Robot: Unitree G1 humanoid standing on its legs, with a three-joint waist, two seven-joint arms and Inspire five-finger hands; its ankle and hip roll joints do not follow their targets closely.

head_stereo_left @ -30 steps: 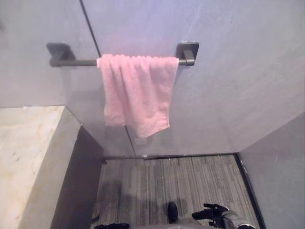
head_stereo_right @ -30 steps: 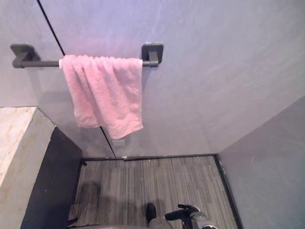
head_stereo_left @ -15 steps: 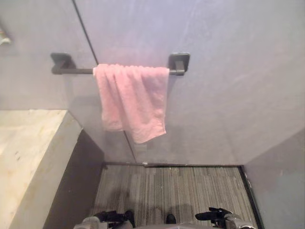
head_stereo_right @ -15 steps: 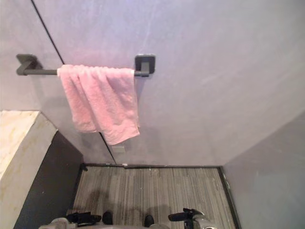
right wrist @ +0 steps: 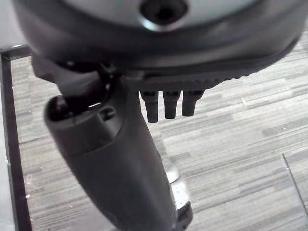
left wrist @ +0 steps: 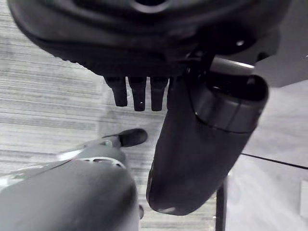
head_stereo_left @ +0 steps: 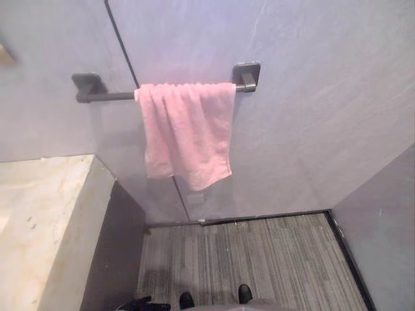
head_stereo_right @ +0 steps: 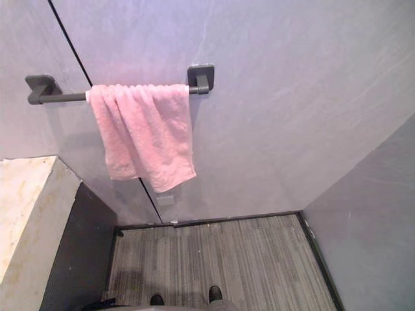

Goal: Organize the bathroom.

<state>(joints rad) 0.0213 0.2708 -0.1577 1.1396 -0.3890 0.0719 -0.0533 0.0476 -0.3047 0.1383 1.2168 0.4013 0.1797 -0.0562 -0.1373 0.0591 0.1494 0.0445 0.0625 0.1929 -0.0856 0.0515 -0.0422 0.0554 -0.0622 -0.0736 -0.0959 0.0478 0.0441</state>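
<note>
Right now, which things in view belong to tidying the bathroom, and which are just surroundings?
Belongs to the job:
- pink towel, draped over the dark towel bar, bunched toward its right end
- left hand and right hand, both hanging open over the floor, holding nothing

Just there:
- marble counter at left
- striped grey floor
- grey wall panels

We see a pale pink towel (head_stereo_left: 188, 133) on a dark grey bar (head_stereo_left: 110, 96), against a light grey wall (head_stereo_left: 311, 116) faintly veined. At eight o'clock, the counter (head_stereo_left: 39, 220) is cream marble with tan mottling above a black side. The floor (head_stereo_left: 259, 259) is striped in greys. Both hands, left (left wrist: 192, 144) and right (right wrist: 115, 159), are black.
</note>
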